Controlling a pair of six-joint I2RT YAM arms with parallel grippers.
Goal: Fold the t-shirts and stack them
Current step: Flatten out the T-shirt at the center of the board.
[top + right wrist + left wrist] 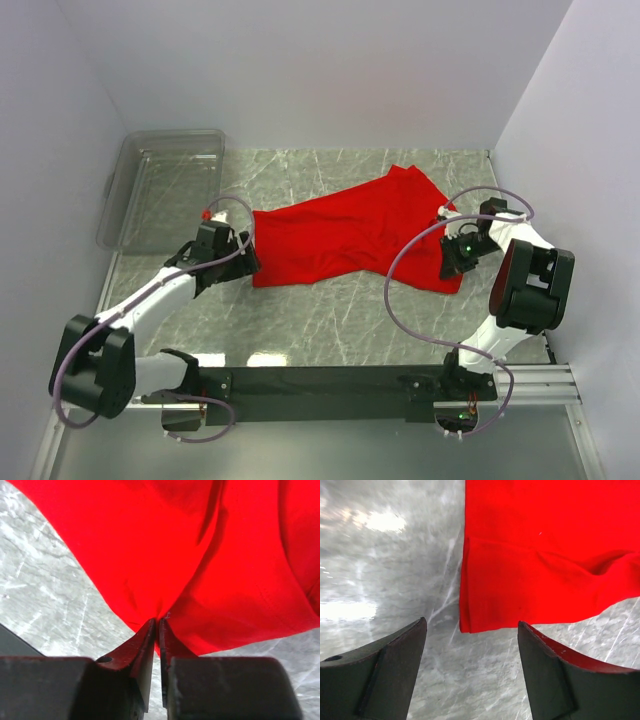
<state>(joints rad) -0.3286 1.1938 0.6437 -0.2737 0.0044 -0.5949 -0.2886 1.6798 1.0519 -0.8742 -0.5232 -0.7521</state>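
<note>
1. Across the grey marbled table (330, 325) sprawls the shirt (340, 235), plain bright red and rumpled. It runs slantwise from mid-left up to the far right, then folds back down on the right side.
2. Over at the far left corner sits a clear bin (165, 190), apart from the shirt.
3. Left arm (150, 295) reaches in from the near left and ends at the shirt's left edge. Right arm (530, 285) comes in from the near right, bent back on itself, and ends at the shirt's lower right end.
4. Left gripper (471, 622) is spread wide, low over bare table. The shirt's hemmed corner lies just beyond its dark fingers (385, 670), between them, and neither finger touches cloth.
5. Right gripper (159, 621) is down to a narrow slit, and red cloth bunches in right at the tips. It has a pinch on the shirt's edge, with folds fanning out from the grip.
</note>
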